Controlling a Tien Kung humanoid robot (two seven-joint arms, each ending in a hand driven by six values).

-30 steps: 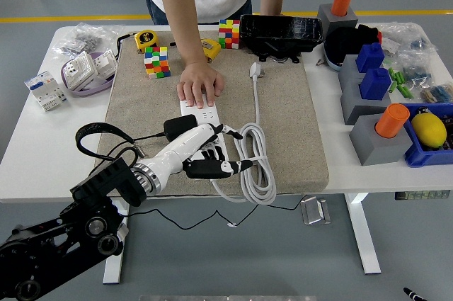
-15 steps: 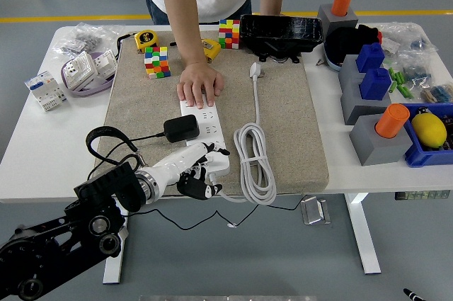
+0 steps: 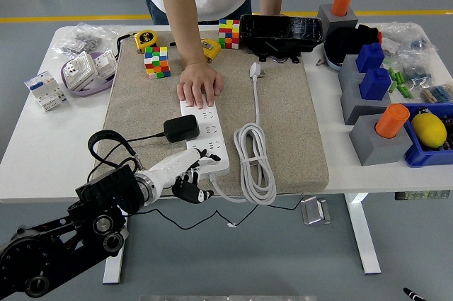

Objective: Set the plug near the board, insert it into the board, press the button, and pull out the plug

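Observation:
A white power strip (image 3: 205,138) lies lengthwise on the beige mat (image 3: 290,124). A black plug (image 3: 181,128) sits on the strip's left side, and its black cable (image 3: 106,146) loops off to the left. A person's hand (image 3: 200,85) presses flat on the strip's far end. My left hand (image 3: 186,179) hangs at the mat's near edge, partly over the strip's near end, with its fingers relaxed and holding nothing. It is clear of the plug. The strip's own white cord (image 3: 256,163) lies coiled to the right and ends in a white plug (image 3: 255,69).
Two colour cubes (image 3: 157,61) (image 3: 228,32), two yellow tape measures (image 3: 145,39) and a black case (image 3: 280,33) line the mat's far side. Grey blocks with orange and blue pegs (image 3: 379,134) and a blue bin (image 3: 429,149) stand at the right. White breakers (image 3: 44,91) lie at the left.
My left hand has come down to the strip's near end. The black plug now shows uncovered on the strip. The person's hand has stayed put.

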